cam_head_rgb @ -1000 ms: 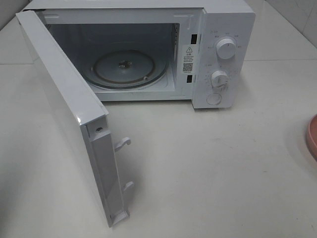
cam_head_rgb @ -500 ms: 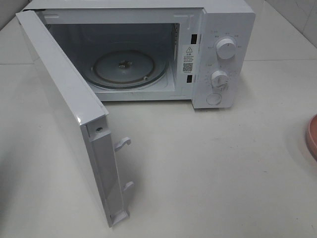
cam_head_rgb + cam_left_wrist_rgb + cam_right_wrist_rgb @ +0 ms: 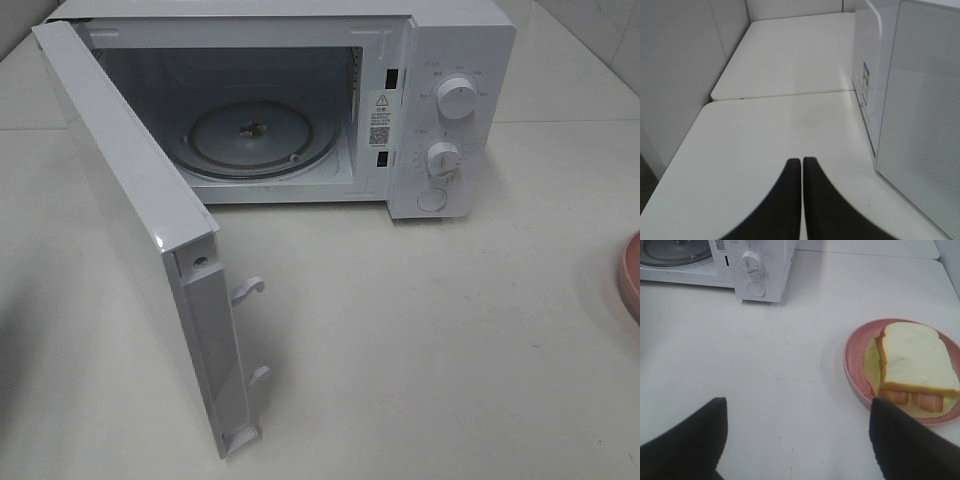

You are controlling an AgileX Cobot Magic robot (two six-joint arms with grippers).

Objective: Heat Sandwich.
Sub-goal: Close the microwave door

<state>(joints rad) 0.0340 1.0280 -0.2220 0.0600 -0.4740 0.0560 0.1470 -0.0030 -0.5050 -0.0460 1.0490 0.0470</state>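
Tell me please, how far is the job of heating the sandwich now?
Done: the microwave door stands wide open, and the glass turntable inside is bare. In hand: nothing is gripped; the right gripper is open near the pink plate, the left gripper shut beside the microwave. Left: the sandwich on its plate must go inside, then door closed and dials set.
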